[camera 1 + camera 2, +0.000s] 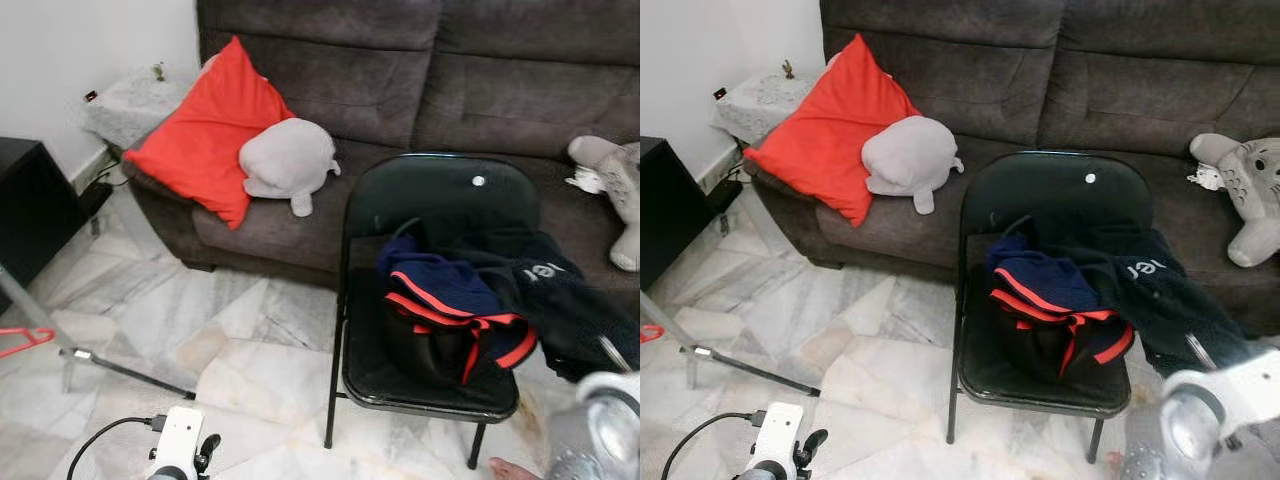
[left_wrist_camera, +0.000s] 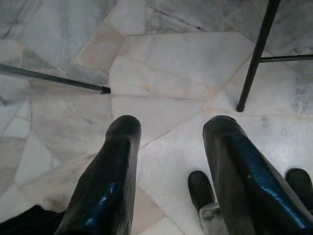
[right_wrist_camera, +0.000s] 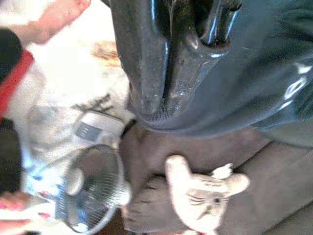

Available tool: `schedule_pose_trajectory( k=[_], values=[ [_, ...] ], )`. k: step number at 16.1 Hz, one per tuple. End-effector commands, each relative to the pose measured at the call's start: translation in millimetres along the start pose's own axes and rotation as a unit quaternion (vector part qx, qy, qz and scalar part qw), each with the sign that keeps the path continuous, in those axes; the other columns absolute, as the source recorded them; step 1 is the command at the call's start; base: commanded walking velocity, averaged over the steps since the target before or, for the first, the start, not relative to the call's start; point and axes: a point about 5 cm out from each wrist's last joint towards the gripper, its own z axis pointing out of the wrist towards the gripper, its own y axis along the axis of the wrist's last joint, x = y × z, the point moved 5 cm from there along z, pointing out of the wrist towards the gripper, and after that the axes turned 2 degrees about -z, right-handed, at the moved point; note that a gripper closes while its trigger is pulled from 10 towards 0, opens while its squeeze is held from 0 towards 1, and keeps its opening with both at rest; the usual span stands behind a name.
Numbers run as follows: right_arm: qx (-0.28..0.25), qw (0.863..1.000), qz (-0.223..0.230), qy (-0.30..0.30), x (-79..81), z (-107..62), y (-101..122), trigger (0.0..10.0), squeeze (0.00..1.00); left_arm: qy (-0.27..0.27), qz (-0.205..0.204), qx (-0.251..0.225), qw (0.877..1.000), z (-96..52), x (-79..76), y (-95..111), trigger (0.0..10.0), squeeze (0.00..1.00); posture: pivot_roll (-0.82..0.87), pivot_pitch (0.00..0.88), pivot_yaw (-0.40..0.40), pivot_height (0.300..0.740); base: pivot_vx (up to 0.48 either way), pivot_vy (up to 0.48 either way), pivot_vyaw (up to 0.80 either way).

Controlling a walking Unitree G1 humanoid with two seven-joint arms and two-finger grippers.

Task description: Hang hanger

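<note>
Facing the head cameras, a black folding chair (image 1: 440, 200) stands on the marble floor (image 1: 250, 350) before a dark sofa (image 1: 400, 60); navy garments with red trim (image 1: 450, 300) lie heaped on its seat. A red cushion (image 1: 205, 135) and a grey plush (image 1: 288, 160) rest on the sofa. The red hanger (image 1: 25, 340) hangs above the floor at the far left, beside a stand leg (image 1: 125, 370).

In the left wrist view, the left gripper (image 2: 168, 161) points down at the floor, its fingers spread apart and empty (a chair leg (image 2: 254, 58) stands near).

In the right wrist view, the right gripper (image 3: 164, 100) is closed, fingers pressed together, above a cat plush (image 3: 203, 196) and a fan (image 3: 90, 188).
</note>
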Motion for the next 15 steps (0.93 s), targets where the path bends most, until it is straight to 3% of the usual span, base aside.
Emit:
schedule_pose_trajectory(
  k=[1, 6, 8, 10, 12, 13, 15],
  values=[
    [0.021, 0.999, 0.012, -0.023, -7.3, -1.6, -8.4, 10.0, 0.0, 0.002, 0.002, 0.026, 1.0, -4.5, 2.2, -15.1, 10.0, 0.0, -0.09, 0.135, 0.018, 0.74, 0.0, 0.0, 0.0],
    [0.008, 1.0, 0.006, -0.023, -6.3, -5.6, -4.0, 10.0, 0.0, 0.011, 0.002, 0.055, 0.998, -9.4, 10.5, -29.4, 10.0, 0.0, -0.09, 0.137, 0.018, 0.74, 0.0, 0.0, 0.0],
    [0.022, 0.999, 0.017, -0.041, -12.9, -5.6, -8.2, 10.0, 0.0, 0.014, 0.002, 0.068, 0.998, -11.9, 12.8, -36.4, 10.0, 0.0, -0.09, 0.137, 0.018, 0.74, 0.0, 0.0, 0.0],
    [0.016, 0.999, 0.027, -0.028, -6.7, -3.2, -2.5, 10.0, 0.0, 0.016, 0.0, 0.069, 0.997, -11.7, 14.1, -36.1, 10.0, 0.0, -0.09, 0.137, 0.017, 0.74, 0.0, 0.0, 0.0],
    [0.005, 1.0, 0.01, -0.004, 2.0, 1.2, 1.7, 10.0, 0.0, 0.019, 0.0, 0.071, 0.997, -11.3, 16.9, -35.3, 10.0, 0.0, -0.09, 0.137, 0.018, 0.74, 0.0, 0.0, 0.0],
    [-0.004, 1.0, 0.0, 0.005, 3.3, 2.8, 3.5, 10.0, 1.0, 0.02, 0.0, 0.072, 0.997, -11.5, 18.7, -35.5, 10.0, 0.0, -0.09, 0.137, 0.018, 0.74, 0.0, 0.0, 0.0],
    [-0.004, 1.0, -0.011, 0.01, 4.3, 3.2, 2.4, 10.0, 1.0, 0.02, 0.0, 0.074, 0.997, -12.5, 20.1, -37.1, 10.0, 0.0, -0.09, 0.138, 0.017, 0.74, 0.0, 0.0, 0.0]
  ],
)
